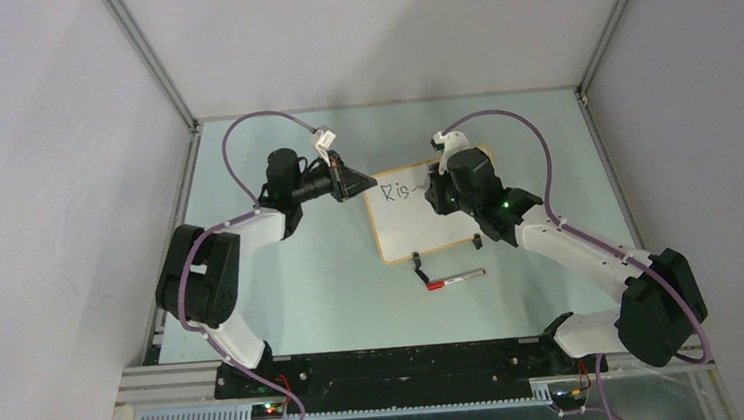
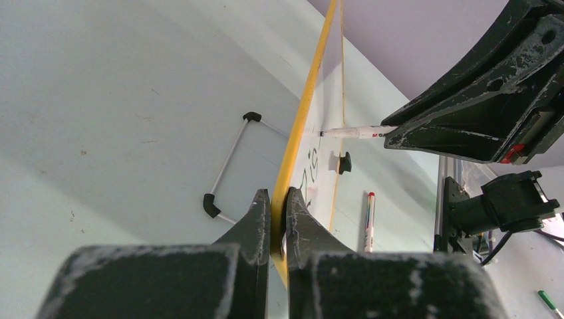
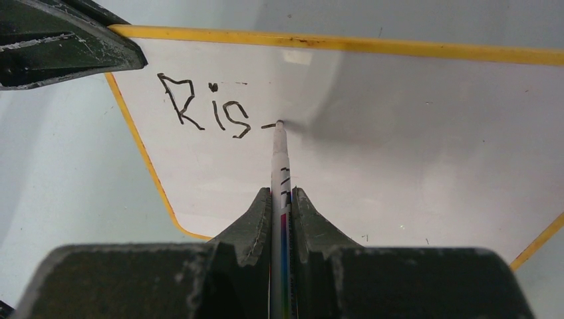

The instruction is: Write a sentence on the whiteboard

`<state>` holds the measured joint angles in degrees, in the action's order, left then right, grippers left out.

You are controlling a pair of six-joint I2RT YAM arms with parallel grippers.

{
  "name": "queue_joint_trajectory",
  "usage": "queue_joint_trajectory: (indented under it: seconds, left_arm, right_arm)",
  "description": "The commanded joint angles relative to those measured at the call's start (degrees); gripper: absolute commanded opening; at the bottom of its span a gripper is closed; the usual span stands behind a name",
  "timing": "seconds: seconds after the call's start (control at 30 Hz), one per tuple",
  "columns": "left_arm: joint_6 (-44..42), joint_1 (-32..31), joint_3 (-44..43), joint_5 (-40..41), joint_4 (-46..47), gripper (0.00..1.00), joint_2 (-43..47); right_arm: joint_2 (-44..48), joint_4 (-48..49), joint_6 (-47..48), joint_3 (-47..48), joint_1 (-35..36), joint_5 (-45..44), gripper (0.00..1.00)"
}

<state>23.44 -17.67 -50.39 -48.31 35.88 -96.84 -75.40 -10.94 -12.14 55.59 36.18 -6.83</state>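
Left tool (image 2: 278, 194) tight on whiteboard (image 3: 412, 146) rim, right tool (image 3: 282, 193) tight around marker (image 3: 281, 156), spare pen (image 1: 456, 280) just beside board.

White arm links (image 1: 254, 227) with black joints (image 1: 198, 274), purple cables (image 1: 227, 153), and scuffed black tool fingers (image 2: 256, 219).

This is a robotics lab, arranged as a closed test cell. A pale green tabletop (image 1: 285, 307) is boxed in by plain grey walls (image 1: 42, 146), with bare aluminium rails (image 1: 145, 52) rising from its far corners. Two robot arms, a left arm (image 1: 247, 227) and a right arm (image 1: 582, 249), are bolted to a black base plate (image 1: 410, 364) along the tabletop's near edge. Purple cables (image 1: 226, 156) loop above the tabletop. A slotted metal duct (image 1: 393, 403) with small lit indicator lights (image 1: 266, 410) runs just below that near edge.
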Motion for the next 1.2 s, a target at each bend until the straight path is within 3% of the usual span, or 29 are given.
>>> queue_joint_trajectory:
  seconds: [0.0, 1.17]
  left_arm:
    - [-6.0, -0.7, -0.6, 4.5, -4.9, 0.07, -0.8]
    - [-6.0, -0.9, -0.9, 4.5, -5.1, 0.07, -1.1]
  right_arm:
    - [0.9, 0.4, -0.5, 1.8, -0.9, -2.7, 0.00]
    - [-1.7, 1.4, -0.5, 4.1, -1.2, 2.2, 0.00]
